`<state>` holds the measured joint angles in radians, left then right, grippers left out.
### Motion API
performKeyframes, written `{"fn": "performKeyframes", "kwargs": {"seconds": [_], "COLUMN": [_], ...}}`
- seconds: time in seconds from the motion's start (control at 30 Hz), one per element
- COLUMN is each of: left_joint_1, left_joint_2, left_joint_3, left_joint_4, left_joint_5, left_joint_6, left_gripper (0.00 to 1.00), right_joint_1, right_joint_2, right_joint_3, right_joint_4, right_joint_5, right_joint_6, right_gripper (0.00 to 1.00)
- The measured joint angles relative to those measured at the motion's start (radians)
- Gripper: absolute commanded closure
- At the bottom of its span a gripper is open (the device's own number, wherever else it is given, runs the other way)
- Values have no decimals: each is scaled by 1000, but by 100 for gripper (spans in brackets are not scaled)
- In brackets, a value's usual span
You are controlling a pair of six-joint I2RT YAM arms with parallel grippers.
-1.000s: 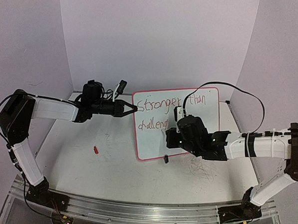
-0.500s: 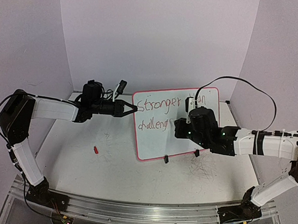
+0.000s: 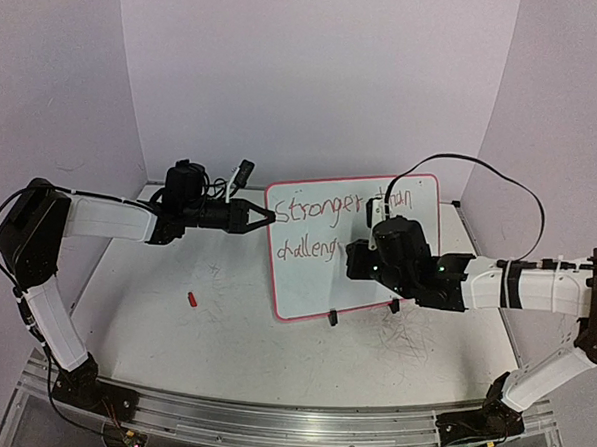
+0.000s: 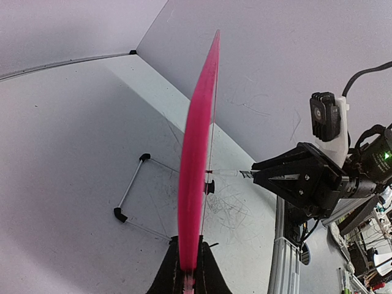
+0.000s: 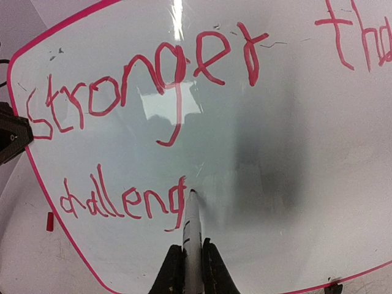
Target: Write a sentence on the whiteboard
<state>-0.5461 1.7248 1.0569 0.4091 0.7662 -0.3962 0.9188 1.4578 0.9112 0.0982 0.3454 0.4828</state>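
Holding the board: the left gripper (image 3: 269,217) is clamped on the pink-red rim of the flat white rectangular whiteboard (image 3: 305,284), at the board's 9 o'clock edge. In the left wrist view the black fingers (image 4: 205,278) pinch the rim from both sides, and the board (image 4: 199,153) shows edge-on.
Board position: it is propped up on the scuffed white tabletop (image 3: 222,340), at about 1 o'clock from the table's middle. Its writing face looks toward the arm bases.
Board feet: two small black clip feet (image 3: 332,316) sit on the board's 6 o'clock edge and touch the table.
Right gripper: the right gripper (image 5: 192,257) is closed tight on a slim white-barrelled marker pen (image 5: 191,226). The arm reaches in from the board's 3 o'clock side, and in the top view it covers part of the board's right half.
Pen tip: it touches the board just right of the upper part of the last letter written.
Writing: the thin red handwritten sentence (image 5: 141,92) reads "Stronger" and then "than" on the upper line; the right wrist view cuts that word off. The lower line reads "challeng" so far.
Loose item: a small red cap (image 3: 192,299) lies on the table at 8 o'clock from the board, well apart from it.
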Motion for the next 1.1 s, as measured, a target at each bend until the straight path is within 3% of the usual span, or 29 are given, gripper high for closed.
{"fn": "performKeyframes", "kwargs": {"seconds": [1.1], "left_joint_1": [0], "left_joint_2": [0], "left_joint_3": [0], "left_joint_4": [0], "left_joint_5": [0], "left_joint_6": [0], "left_gripper": [100], "right_joint_1": [-8], "right_joint_2": [0], "right_joint_3": [5], "right_joint_4": [8], "right_joint_5": [34], "right_joint_6": [-11], "right_gripper": [100]}}
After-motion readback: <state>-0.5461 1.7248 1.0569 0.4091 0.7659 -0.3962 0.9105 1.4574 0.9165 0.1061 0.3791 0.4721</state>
